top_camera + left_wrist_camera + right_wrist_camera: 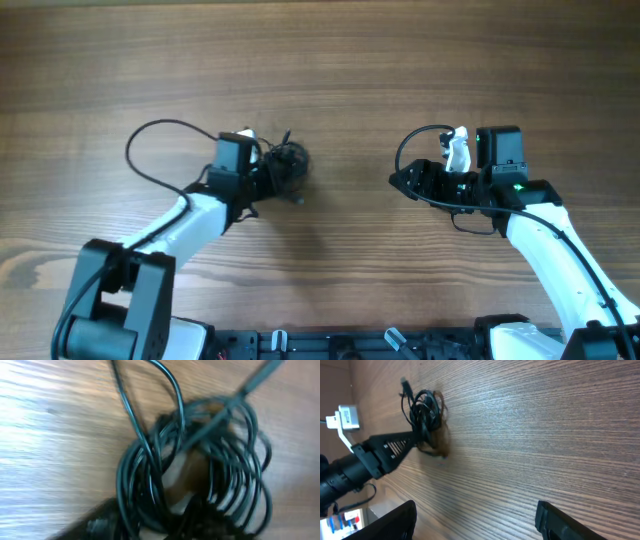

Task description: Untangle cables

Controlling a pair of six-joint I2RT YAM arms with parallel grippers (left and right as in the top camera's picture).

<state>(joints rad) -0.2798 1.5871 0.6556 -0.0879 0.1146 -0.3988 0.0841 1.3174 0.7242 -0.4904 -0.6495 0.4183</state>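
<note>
The cables (288, 160) lie bunched in 1 small dark knot on the wooden bench (350, 70), left of centre. The left claw (268, 172) reaches into the knot's near edge. Its tips are lost among the loops and its wrist view is blurred, so I cannot tell whether it grips a strand. The right claw (400, 180) hovers well apart to the right, spread wide and holding nothing.
</note>
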